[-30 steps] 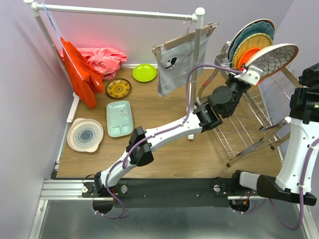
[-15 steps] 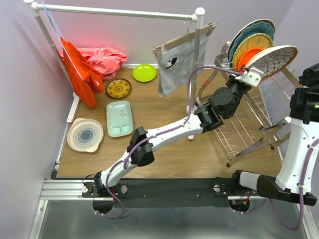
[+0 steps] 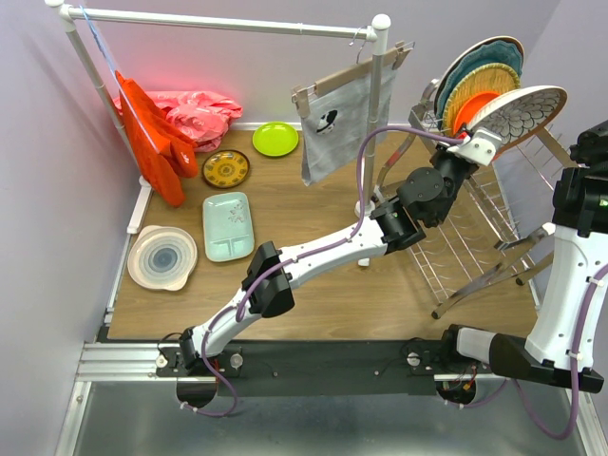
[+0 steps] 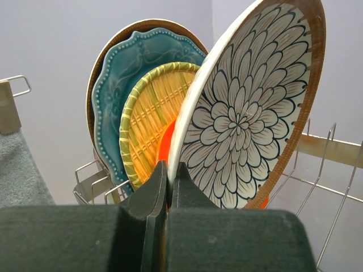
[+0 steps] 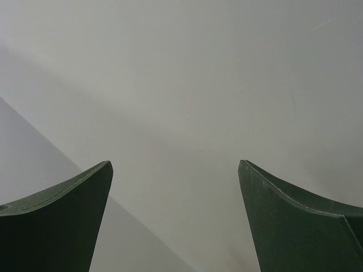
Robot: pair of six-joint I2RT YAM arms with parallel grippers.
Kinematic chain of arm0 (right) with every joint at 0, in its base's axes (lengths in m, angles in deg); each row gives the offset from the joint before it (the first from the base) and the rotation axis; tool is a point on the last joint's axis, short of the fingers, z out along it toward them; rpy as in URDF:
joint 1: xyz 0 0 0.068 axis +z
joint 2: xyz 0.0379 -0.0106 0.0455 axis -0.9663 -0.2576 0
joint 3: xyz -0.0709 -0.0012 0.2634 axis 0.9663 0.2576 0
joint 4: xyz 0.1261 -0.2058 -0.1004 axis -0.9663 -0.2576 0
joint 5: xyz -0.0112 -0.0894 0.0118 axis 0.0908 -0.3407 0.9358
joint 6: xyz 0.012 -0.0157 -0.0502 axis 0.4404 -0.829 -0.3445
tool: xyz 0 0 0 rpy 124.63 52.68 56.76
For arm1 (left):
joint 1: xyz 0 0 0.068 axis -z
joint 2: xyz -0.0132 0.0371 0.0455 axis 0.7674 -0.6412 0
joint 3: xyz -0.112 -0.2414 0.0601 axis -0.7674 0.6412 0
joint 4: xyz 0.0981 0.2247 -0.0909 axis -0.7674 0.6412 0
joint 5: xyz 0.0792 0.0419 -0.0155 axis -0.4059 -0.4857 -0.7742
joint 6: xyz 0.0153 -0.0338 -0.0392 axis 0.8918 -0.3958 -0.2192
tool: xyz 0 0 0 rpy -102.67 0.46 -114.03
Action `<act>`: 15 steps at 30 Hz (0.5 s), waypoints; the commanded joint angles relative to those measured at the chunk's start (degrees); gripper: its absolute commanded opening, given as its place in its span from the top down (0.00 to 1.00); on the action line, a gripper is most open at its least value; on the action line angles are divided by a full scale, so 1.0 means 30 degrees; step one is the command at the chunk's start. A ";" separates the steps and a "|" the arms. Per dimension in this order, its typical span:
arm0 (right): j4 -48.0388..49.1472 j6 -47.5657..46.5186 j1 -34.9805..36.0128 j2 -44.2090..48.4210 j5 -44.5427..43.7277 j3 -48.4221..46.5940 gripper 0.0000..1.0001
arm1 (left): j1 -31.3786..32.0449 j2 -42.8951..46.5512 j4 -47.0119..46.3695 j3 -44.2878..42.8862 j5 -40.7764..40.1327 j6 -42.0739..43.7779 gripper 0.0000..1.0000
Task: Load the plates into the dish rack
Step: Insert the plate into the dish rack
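Observation:
My left gripper (image 3: 472, 140) is shut on the rim of a brown-rimmed white floral plate (image 3: 518, 112), held tilted over the far end of the chrome dish rack (image 3: 465, 237). In the left wrist view my left gripper (image 4: 169, 170) pinches this plate (image 4: 249, 113). Behind it, upright in the rack, stand an orange plate (image 4: 165, 146), a woven yellow plate (image 4: 150, 113), a teal scalloped plate (image 4: 122, 79) and another brown-rimmed plate (image 4: 113, 45). My right gripper (image 5: 176, 170) is open and empty, facing a blank wall.
On the table at the left lie a lime green plate (image 3: 275, 139), a yellow-brown patterned plate (image 3: 226, 169), a mint rectangular tray (image 3: 228, 226) and a white ringed plate (image 3: 162, 256). A white pipe rail (image 3: 228, 23) carries a red cloth and a grey cloth (image 3: 337, 119), with a pink one on the table behind it.
My left gripper and the floral plate have barely moved. The right arm has not moved.

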 commanded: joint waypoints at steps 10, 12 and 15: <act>0.0258 0.0370 -0.0192 0.0290 -0.0419 0.0016 0.00 | 0.0300 0.0529 -0.2897 -0.0052 -0.0074 -0.0540 0.78; 0.0287 0.0370 -0.0192 0.0319 -0.0419 0.0045 0.00 | 0.0330 0.0529 -0.2897 -0.0023 -0.0074 -0.0540 0.76; 0.0287 0.0340 -0.0192 0.0377 -0.0419 0.0104 0.00 | 0.0359 0.0587 -0.2926 -0.0022 -0.0074 -0.0540 0.72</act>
